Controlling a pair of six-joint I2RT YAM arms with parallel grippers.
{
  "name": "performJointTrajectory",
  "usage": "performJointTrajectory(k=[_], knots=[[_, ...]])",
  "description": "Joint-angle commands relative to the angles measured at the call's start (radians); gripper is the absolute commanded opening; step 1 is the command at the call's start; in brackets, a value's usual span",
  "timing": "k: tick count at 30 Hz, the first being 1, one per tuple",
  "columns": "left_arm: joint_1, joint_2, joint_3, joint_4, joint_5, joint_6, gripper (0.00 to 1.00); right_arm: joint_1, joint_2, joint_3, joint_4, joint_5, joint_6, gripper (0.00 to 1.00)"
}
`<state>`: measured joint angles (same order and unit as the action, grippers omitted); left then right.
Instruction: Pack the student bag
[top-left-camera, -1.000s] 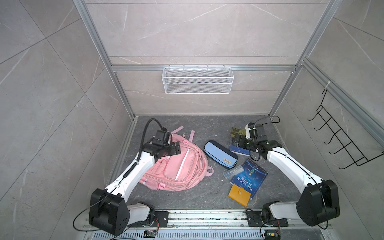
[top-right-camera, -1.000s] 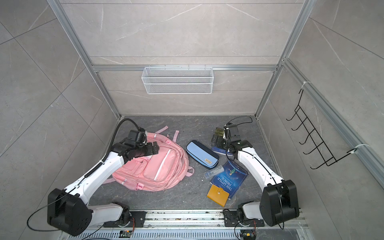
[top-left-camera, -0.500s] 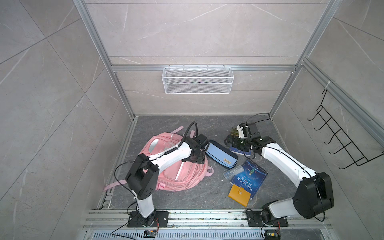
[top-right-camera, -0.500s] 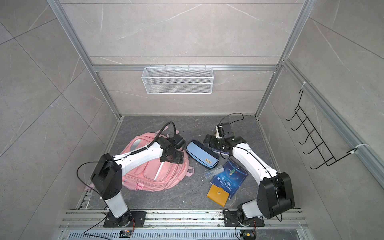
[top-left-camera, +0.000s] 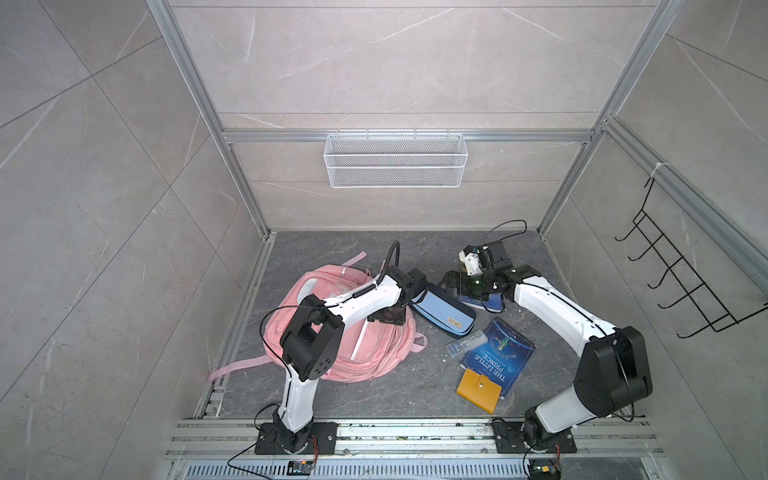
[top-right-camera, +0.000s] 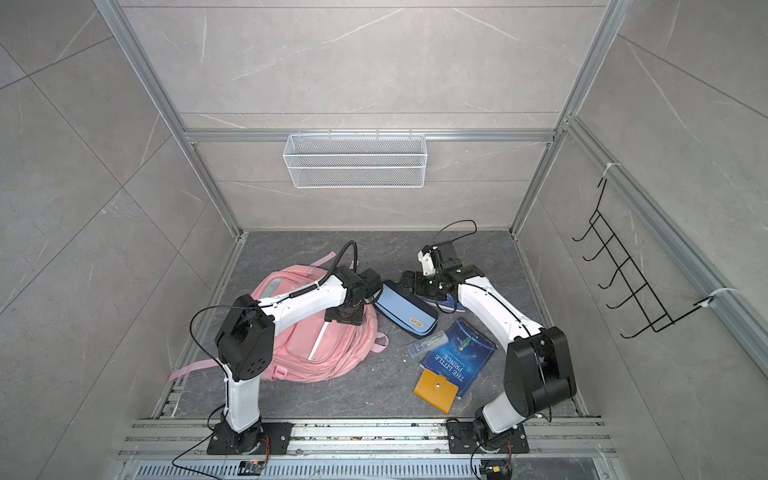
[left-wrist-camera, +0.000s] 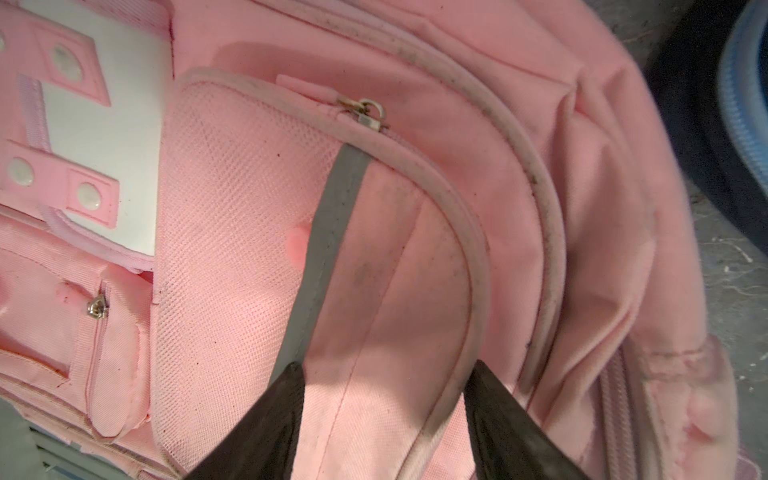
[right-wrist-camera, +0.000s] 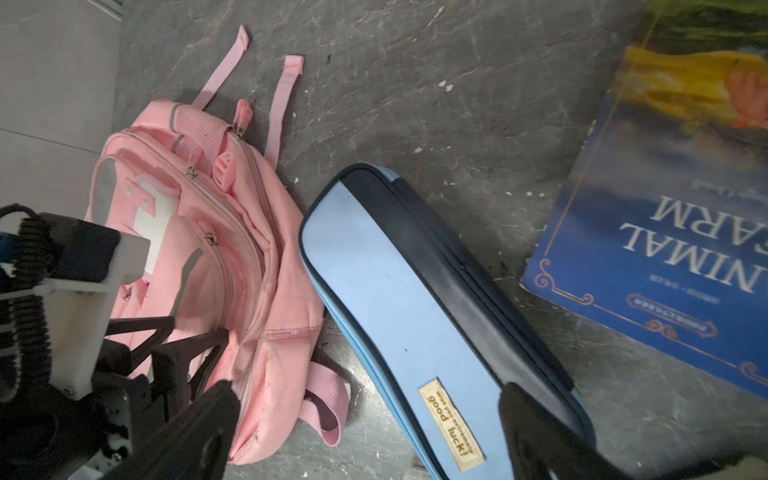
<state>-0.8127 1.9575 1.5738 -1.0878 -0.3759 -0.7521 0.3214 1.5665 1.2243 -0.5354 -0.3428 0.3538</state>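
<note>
The student bag (top-left-camera: 365, 353) (top-right-camera: 328, 353), a pink backpack, lies flat on the dark floor. My left gripper (top-left-camera: 388, 320) (top-right-camera: 349, 318) points down onto its right part. In the left wrist view the left gripper (left-wrist-camera: 386, 374) is open, its fingertips (left-wrist-camera: 293, 376) resting on pink pocket fabric (left-wrist-camera: 415, 270) beside a grey stripe, below a zip pull (left-wrist-camera: 365, 114). My right gripper (top-left-camera: 455, 284) (top-right-camera: 411, 282) hovers open at the far end of a light-blue pencil case (top-left-camera: 442, 309) (right-wrist-camera: 407, 299). The right gripper (right-wrist-camera: 370, 392) holds nothing; the bag (right-wrist-camera: 232, 249) lies beside it.
A blue "Little Prince" book (top-left-camera: 498, 357), a yellow wallet (top-left-camera: 478, 390) and a clear plastic case (top-left-camera: 465, 343) lie at the front right. An "Animal Farm" book (right-wrist-camera: 665, 249) lies under the right arm. A wire basket (top-left-camera: 395, 166) and a hook rack (top-left-camera: 681, 282) hang on the walls.
My left arm has swung from the bag's left side across to its right part near the pencil case, and its jaws have narrowed. The right gripper has shifted slightly left.
</note>
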Motion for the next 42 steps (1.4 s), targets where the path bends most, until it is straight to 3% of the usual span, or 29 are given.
performJointTrajectory(k=[1,11,18,20,26,33,38,42], knots=[[0.006,-0.112,-0.024,0.014,0.04,0.006,0.66,0.003,0.024,0.059,-0.047,-0.066,-0.041,1.0],[0.067,-0.026,-0.087,0.121,0.12,0.138,0.67,0.03,0.061,0.106,-0.038,0.018,0.092,1.0],[0.133,-0.056,-0.224,0.224,0.166,0.187,0.65,0.079,0.099,0.127,-0.063,-0.01,0.152,0.99],[0.16,-0.093,-0.262,0.263,0.181,0.2,0.58,0.101,0.114,0.127,-0.058,-0.031,0.155,0.99],[0.194,-0.22,-0.359,0.389,0.241,0.266,0.01,0.168,0.209,0.122,0.025,-0.148,0.189,0.95],[0.192,-0.383,-0.432,0.457,0.293,0.327,0.0,0.202,0.362,0.217,0.103,-0.232,0.214,0.82],[0.192,-0.613,-0.553,0.542,0.361,0.406,0.0,0.201,0.489,0.351,0.09,-0.288,0.179,0.81],[0.192,-0.728,-0.585,0.493,0.368,0.458,0.0,0.205,0.569,0.408,0.146,-0.402,0.203,0.8]])
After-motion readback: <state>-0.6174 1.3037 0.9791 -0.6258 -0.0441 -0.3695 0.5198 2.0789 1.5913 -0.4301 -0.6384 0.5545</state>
